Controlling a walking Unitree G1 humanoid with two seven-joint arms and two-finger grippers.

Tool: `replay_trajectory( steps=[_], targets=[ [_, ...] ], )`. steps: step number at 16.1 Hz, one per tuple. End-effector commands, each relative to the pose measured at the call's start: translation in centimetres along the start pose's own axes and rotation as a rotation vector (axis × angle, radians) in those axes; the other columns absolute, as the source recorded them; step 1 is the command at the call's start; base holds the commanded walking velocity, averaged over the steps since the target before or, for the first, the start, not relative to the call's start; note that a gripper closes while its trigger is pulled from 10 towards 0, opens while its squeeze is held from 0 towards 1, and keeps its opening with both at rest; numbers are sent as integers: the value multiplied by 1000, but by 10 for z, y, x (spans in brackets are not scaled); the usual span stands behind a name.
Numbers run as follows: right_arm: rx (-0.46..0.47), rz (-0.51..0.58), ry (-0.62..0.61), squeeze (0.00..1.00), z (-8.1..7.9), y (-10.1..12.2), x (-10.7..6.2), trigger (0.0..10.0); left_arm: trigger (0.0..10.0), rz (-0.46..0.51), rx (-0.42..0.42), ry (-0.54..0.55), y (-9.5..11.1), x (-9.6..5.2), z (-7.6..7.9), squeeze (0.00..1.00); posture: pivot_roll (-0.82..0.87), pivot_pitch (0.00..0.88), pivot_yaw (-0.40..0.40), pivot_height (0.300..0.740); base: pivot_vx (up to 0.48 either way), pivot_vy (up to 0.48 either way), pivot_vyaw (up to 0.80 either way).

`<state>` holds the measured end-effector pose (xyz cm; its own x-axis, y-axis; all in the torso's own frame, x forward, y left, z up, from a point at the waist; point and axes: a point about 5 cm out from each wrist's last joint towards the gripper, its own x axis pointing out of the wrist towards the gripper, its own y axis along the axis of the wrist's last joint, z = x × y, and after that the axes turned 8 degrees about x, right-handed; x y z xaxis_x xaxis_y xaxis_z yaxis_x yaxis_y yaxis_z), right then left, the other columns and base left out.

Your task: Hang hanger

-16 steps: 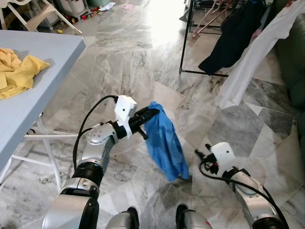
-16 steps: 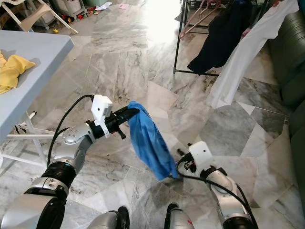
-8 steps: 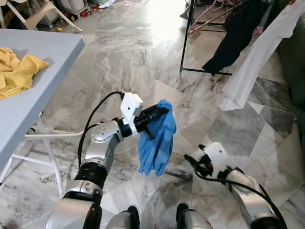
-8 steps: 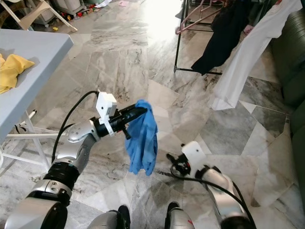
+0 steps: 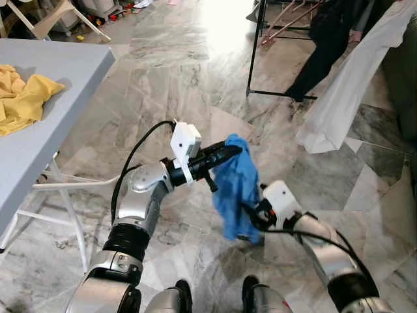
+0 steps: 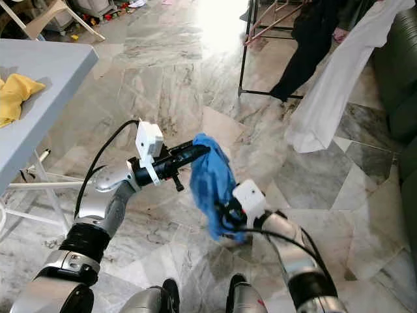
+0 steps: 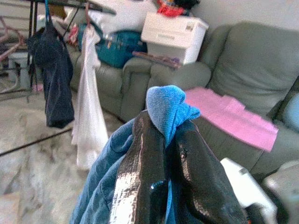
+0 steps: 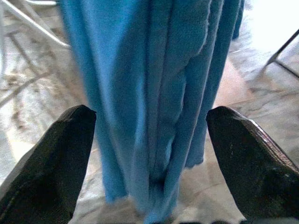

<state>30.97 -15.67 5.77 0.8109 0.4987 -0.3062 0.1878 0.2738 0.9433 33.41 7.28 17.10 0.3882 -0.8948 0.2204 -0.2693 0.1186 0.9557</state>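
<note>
Above the marble floor [image 5: 163, 78], the left pincer [image 5: 231, 152] pinches a blue garment [image 5: 238, 189].

surface: grey table [image 5: 45, 111] | on it: crumpled yellow cloth [image 5: 23, 98] | floor [image 5: 176, 72]: marble tiles

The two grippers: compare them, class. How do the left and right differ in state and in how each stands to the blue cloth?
The left gripper is shut on the blue cloth, pinching its top so it hangs down; the right gripper is open, its fingers spread either side of the cloth without closing on it. The left is raised at the cloth's top; the right sits lower, by its hanging part. Both have two black fingers and point at the same cloth.
</note>
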Motion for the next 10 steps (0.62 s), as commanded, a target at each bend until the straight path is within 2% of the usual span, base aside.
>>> replay_trajectory(
  steps=[1,6,10],
  targets=[
    [-9,-9,-8,0,-2,-3,1,0,10000,35,7,-16,9,0,1,0,-137,226,74,740,0,0,0],
    [-12,-12,-36,0,-1,-3,9,0,10000,83,4,-36,27,6,3,0,-124,225,72,740,0,0,0],
    [22,-22,-97,0,2,-12,7,0,10000,103,-3,-40,37,8,2,0,-123,225,85,740,0,0,0]
  ],
)
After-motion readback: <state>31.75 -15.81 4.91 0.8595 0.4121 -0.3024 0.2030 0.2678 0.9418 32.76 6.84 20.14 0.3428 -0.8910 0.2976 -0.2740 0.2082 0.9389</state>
